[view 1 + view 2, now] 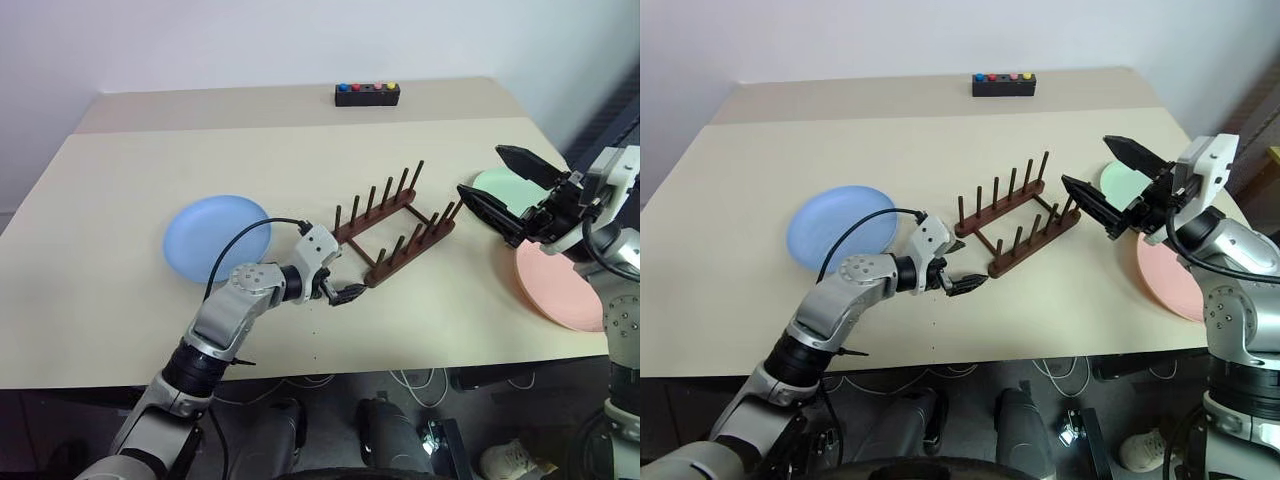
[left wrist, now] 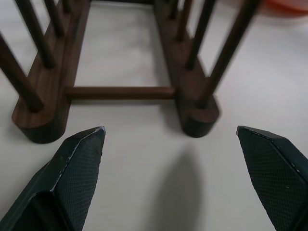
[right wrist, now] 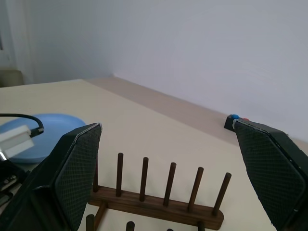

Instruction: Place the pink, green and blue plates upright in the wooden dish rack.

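No plate is racked yet. The left gripper (image 1: 345, 293), released, sits low at the wooden dish rack's (image 1: 393, 230) near end; the right gripper (image 1: 1110, 190), released, hovers beside the rack. Next comes grasping a plate.

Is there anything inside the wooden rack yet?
No. The wooden rack holds only bare pegs and table between its rails. The blue plate lies flat to its left, the green plate and pink plate to its right, partly covered by the right tool.

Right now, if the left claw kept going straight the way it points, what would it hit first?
Probably the near end of the small dark brown wooden dish rack, lying just ahead of the open left claw.
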Robot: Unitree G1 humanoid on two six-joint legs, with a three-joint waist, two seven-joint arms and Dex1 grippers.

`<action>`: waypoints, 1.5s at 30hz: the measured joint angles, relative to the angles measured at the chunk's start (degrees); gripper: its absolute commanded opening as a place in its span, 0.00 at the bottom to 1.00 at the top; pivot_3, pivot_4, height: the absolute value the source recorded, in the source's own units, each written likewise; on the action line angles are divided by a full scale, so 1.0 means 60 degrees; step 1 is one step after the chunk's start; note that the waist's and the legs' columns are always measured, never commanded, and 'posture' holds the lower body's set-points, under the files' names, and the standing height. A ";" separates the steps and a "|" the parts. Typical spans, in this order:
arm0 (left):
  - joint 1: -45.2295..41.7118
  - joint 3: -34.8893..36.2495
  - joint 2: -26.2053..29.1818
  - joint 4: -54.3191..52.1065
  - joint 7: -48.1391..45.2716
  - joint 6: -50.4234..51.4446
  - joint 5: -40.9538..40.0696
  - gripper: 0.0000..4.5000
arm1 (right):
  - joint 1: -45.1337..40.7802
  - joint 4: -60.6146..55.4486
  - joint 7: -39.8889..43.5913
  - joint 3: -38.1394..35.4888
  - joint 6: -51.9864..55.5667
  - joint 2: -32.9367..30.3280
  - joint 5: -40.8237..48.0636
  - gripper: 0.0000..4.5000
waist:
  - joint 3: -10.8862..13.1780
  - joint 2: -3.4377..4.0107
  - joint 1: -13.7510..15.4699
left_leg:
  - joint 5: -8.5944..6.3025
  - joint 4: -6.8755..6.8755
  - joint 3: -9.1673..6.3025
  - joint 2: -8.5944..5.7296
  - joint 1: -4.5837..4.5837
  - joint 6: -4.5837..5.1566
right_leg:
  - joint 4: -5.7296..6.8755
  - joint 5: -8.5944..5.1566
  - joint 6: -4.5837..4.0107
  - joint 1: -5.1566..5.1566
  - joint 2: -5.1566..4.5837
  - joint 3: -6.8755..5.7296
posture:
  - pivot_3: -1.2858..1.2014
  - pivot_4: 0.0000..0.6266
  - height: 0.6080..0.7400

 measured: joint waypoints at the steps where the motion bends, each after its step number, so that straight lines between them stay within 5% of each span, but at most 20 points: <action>1: -0.0037 -0.0006 -0.0080 0.0050 0.0011 0.0065 -0.0004 1.00 | 0.0030 -0.0022 -0.0025 -0.0009 0.0000 0.0019 0.0003 1.00 | 0.0000 0.0000 0.0002 | 0.0000 0.0000 0.0001 -0.0001 -0.0001 0.0000 | -0.0001 0.0000 0.0000 0.0000 0.0000 0.0000 | 0.52 0.24 1.00; 16: -0.0522 -0.0647 -0.0289 0.0322 -0.0368 0.0976 0.0048 1.00 | 0.0694 -0.0373 0.0001 -0.0348 0.0454 -0.0056 0.0585 1.00 | 0.0000 0.0001 0.0007 | 0.0000 0.0001 0.0001 -0.0002 -0.0001 0.0000 | -0.0001 0.0000 0.0000 0.0002 0.0011 0.0001 | 0.52 0.24 1.00; 24: -0.0661 -0.0722 -0.0689 0.0654 -0.0288 0.0860 0.0087 1.00 | 0.3411 -0.1216 0.1063 -0.2348 0.3722 -0.2357 0.2615 1.00 | 0.0000 0.0002 0.0238 | -0.0004 0.0005 0.0010 0.0003 -0.0003 0.0006 | -0.0007 -0.0006 -0.0009 0.0007 -0.0009 0.0002 | 0.52 0.24 1.00; 40: -0.0920 -0.1254 -0.1393 0.1357 0.0481 0.0131 0.1280 1.00 | 0.3906 -0.2070 0.0666 -0.2545 0.4245 -0.2303 0.2812 1.00 | 0.0003 -0.0003 0.0264 | -0.0004 0.0015 0.0017 -0.0001 -0.0006 0.0006 | -0.0012 -0.0005 0.0004 0.0015 -0.0019 -0.0003 | 0.52 0.24 1.00; 43: -0.0969 -0.1275 -0.1544 0.1444 0.0530 0.0178 0.1331 0.81 | 0.3895 -0.2076 0.0585 -0.2545 0.4245 -0.2302 0.2826 1.00 | 0.0003 -0.0003 0.0263 | -0.0004 0.0015 0.0017 -0.0001 -0.0006 0.0006 | -0.0013 -0.0005 0.0005 0.0016 -0.0019 -0.0005 | 0.52 0.24 1.00; 45: -0.0996 -0.1255 -0.1595 0.1506 0.0557 0.0207 0.1340 0.58 | 0.3895 -0.2090 0.0558 -0.2545 0.4247 -0.2302 0.2837 1.00 | 0.0003 -0.0003 0.0264 | -0.0004 0.0014 0.0016 -0.0002 -0.0006 0.0007 | -0.0013 -0.0005 0.0006 0.0016 -0.0019 -0.0005 | 0.52 0.24 1.00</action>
